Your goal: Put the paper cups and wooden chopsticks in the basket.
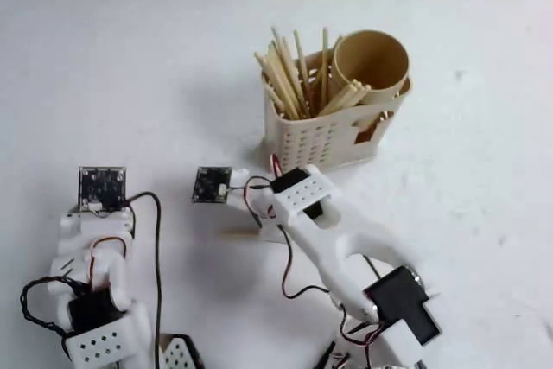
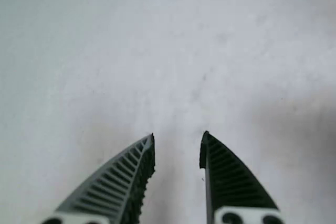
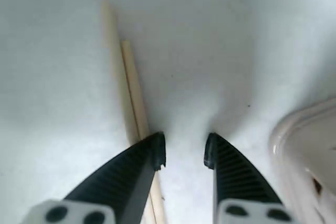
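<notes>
Ribbed grey fingers of the left tool (image 2: pixel 178 135), tapering to points, stood spread apart over a bare, faintly speckled patch of the matte white desk (image 2: pixel 157 35). Black ribbed fingers of the right tool (image 3: pixel 185 139) were likewise spread, pinching nothing, and hung low over the desk near two loose wooden chopsticks (image 3: pixel 131 87). These were pale, slim, straight sticks that lay flat, side by side and touching along their length. One fingertip overlapped the nearer stick, while the gap between the fingers showed desk surface. Just beside the other finger curved a rounded, glossy cream corner of the basket (image 3: pixel 304 150). From above, the left arm (image 1: pixel 95 300) sat folded by the near edge toward the desk's left corner. It was built of white moulded plastic with black motor blocks and looped black cables (image 1: pixel 155 239). The right arm (image 1: pixel 346 257), of the same make, stretched from the near edge toward the middle of the desk, its wrist just short of the basket's front wall. That basket (image 1: pixel 320 140) was a cream plastic tub with a grid of small holes in its wall, and it stood past the desk's middle toward the far edge. A tan paper cup (image 1: pixel 370 62), round-mouthed and smooth, stood inside it at the end toward the desk's right edge. A bundle of chopsticks (image 1: pixel 289 75) fanned upward from the other end, their tips splayed, a few leaning against the cup.
</notes>
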You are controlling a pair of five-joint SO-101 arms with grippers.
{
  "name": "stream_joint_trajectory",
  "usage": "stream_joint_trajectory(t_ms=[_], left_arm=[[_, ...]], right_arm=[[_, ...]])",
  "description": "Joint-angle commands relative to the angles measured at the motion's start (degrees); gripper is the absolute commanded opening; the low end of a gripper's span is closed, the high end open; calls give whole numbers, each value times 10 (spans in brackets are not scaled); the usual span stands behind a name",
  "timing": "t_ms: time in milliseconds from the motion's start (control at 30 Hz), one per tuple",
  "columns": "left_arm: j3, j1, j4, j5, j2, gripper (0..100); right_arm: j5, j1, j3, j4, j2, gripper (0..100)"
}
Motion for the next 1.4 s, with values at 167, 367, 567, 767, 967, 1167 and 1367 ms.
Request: stream_joint_trajectory(t_ms=[167,367,567,767,967,1167,1367], left_arm=[[-3,7,2,-5,-9,155],[-3,7,2,-5,-9,155],[-3,7,3,-5,-9,155],[-3,7,8,-5,-9,155],[-3,7,9,-5,-9,155],[-3,7,8,-5,-9,155],[-3,7,7,-5,-9,155]], right_arm=[[6,2,35,34,-114,141],[10,-11,61,22,-122,141],[5,-17,60,-1,-79,141],[5,-14,33,-36,-9,139],[4,0,23,-36,-1,104],[4,0,23,-36,-1,13],[-33,1,27,-32,-64,15]])
